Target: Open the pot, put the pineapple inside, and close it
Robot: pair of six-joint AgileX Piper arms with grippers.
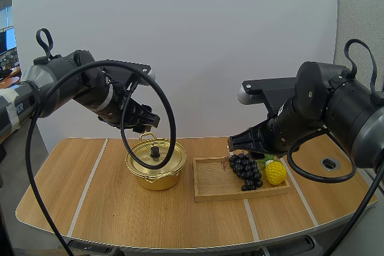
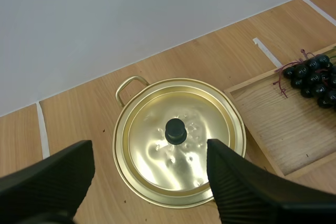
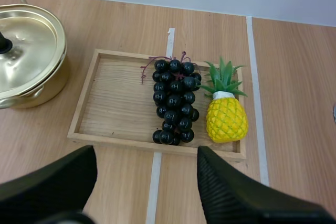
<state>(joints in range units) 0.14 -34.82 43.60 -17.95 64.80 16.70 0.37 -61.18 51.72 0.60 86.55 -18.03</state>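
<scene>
High view, starting at the left: my left hand point(image 1: 147, 125) hangs above the pot point(image 1: 157, 176), just behind and over its rim, touching nothing. In the left wrist view its two black fingers point(image 2: 47, 182) are spread wide, ribbed inner faces turned to each other, with the pot's top showing in the gap between them. The pot is gold-coloured and stands on the wooden tabletop point(image 1: 90, 190), left of centre. Its lid point(image 1: 147, 159) sits flat on the rim, closed, with a small black knob point(image 1: 155, 150) upright at its middle. One loop handle sticks out at the pot's far side.

Just right of the pot, near it but apart, lies the wooden tray point(image 1: 216, 178), a shallow rectangle flat on the tabletop. Its left half is bare. A bunch of dark grapes point(image 1: 246, 171) lies in its right half, stem end toward the far wall. The pineapple point(image 1: 275, 172) lies at the tray's right end, just beside the grapes, its yellow body toward the near rim and its green leaves pointing to the far side. Nothing grips it.

My right hand point(image 1: 235, 145) hovers over the tray's far edge, clear of the fruit. In the right wrist view its fingers point(image 3: 247, 192) stand well apart, empty, with the tray's near rim seen between them.
</scene>
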